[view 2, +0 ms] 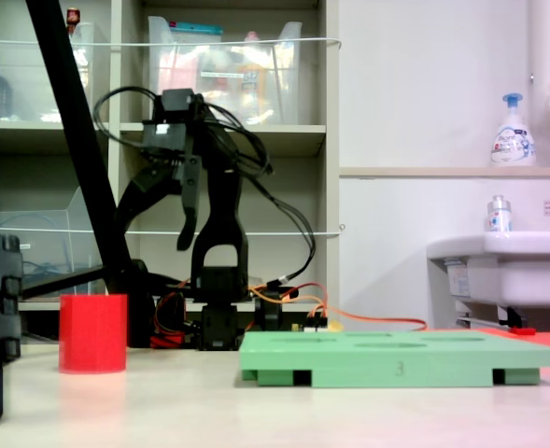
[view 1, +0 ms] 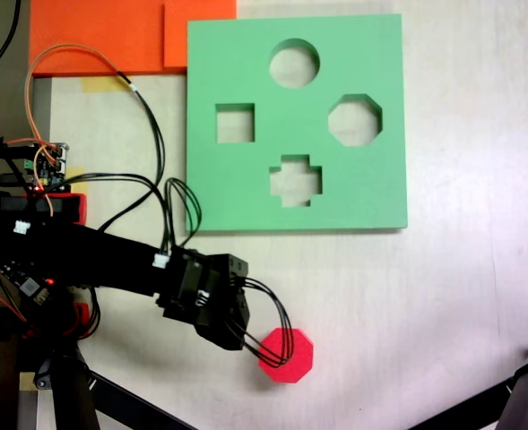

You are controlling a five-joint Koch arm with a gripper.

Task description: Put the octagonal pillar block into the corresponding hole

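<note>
On the pale tabletop (view 1: pixel 479 296), the octagonal pillar block (view 1: pixel 290 356) stands upright on its flat base, eight-sided top face up, near the lower edge of the first exterior view. It sits well apart from the green foam board (view 1: pixel 371 193), which lies flat higher up in the first exterior view. In the second exterior view the block (view 2: pixel 92 333) appears as a red upright column toward the second exterior view's left, clear of the board (view 2: pixel 396 359), which sits to the right of it.

Board cutouts, first exterior view: the corresponding hole (view 1: pixel 355 120) is the eight-sided one near the board's right edge; a round cutout (view 1: pixel 294 63) sits near the top, a square cutout (view 1: pixel 235 123) to the left, a cross-shaped cutout (view 1: pixel 296 180) toward the bottom. All four are unfilled.

Koch arm (view 1: pixel 111 260) reaches in from the first exterior view's left; its black wiring loops over the block's left edge as seen from above. The gripper (view 2: pixel 167 210) is raised well above table level in the second exterior view, fingers pointing down and spread apart, nothing between them. From above, the fingers are hidden under the arm body, so their placement relative to the block cannot be told there.

An orange foam sheet (view 1: pixel 102 36) lies beyond the board's top-left corner in the first exterior view.
</note>
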